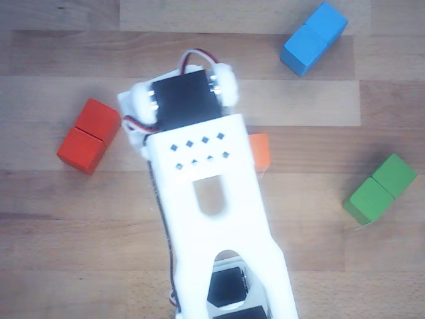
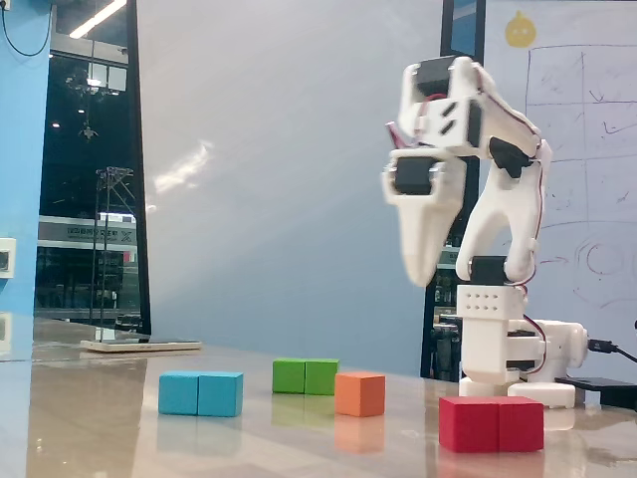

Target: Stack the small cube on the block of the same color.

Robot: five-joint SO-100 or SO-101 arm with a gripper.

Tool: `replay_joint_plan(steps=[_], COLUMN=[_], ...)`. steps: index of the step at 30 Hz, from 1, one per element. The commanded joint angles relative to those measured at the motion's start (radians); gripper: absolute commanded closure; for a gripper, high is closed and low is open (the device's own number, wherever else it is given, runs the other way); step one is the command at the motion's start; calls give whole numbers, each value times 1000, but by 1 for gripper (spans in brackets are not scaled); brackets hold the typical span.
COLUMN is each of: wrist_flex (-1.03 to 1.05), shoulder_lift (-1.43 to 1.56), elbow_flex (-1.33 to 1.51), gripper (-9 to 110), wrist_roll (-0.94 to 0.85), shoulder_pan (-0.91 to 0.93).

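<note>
I have the end effector (image 2: 423, 269) hanging high above the bench (image 2: 100, 418), well clear of every block, and it carries nothing. From the fixed view it reads as one tapering white point, so I cannot tell whether the jaws stand apart or together.

The small orange cube (image 2: 359, 393) sits alone on the bench, between the green block (image 2: 306, 375) and the red block (image 2: 492, 423) in the fixed view, touching neither. In the other view the arm (image 1: 212, 219) covers most of the orange cube (image 1: 260, 151); only one edge peeks out to the right of it.

My judgement: the pick has not begun. To do it well, I would first confirm the jaws are spread wider than the cube, then bring the tip down straight over its middle, squaring the fingers to two flat faces. I see no orange double block here. The red one is the closest in color, so I'd take that as the target, with the blue block (image 1: 313, 37) and green one left alone.
</note>
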Motion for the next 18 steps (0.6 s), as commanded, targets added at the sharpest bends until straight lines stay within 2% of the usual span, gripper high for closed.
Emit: replay_joint_plan(steps=[1, 4, 7, 10, 15, 18], wrist_flex=[20, 20, 15, -12, -51, -61], shoulder_lift=[18, 9, 8, 11, 25, 26], elbow_flex=[-64, -58, -58, -58, -60, -60], gripper=[101, 101, 101, 101, 101, 101], wrist_roll=[-2, -2, -2, -2, 6, 11], shoulder_pan=[270, 459, 511, 446, 213, 135])
